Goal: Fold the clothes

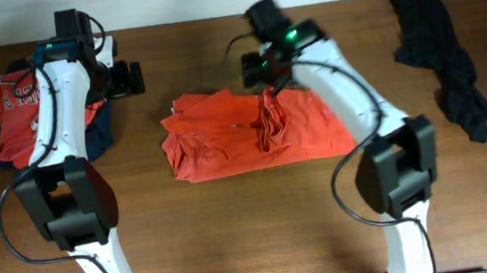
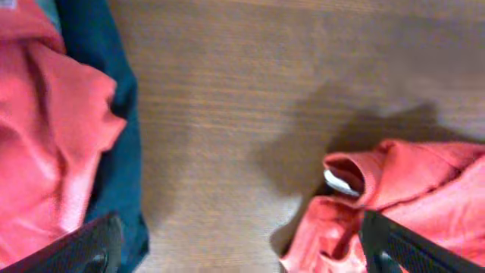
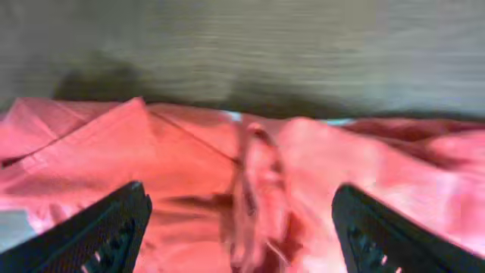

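Observation:
An orange-red T-shirt (image 1: 252,134) lies partly folded at the table's middle, with a bunched ridge (image 3: 254,182) running across it. My right gripper (image 1: 260,70) hovers over its far edge. In the right wrist view this gripper (image 3: 242,227) is open, its fingers (image 3: 106,231) wide apart on either side of the ridge, holding nothing. My left gripper (image 1: 126,79) is open above bare wood (image 2: 242,254), between the shirt's collar corner (image 2: 356,178) and a pile at the far left. That pile is an orange-red shirt with white lettering (image 1: 20,100) on a navy one (image 1: 100,132).
A black garment (image 1: 440,55) lies crumpled at the far right of the wooden table (image 1: 235,236). The pile at the left reaches nearly to the table's left edge. Both arm bases stand at the near edge.

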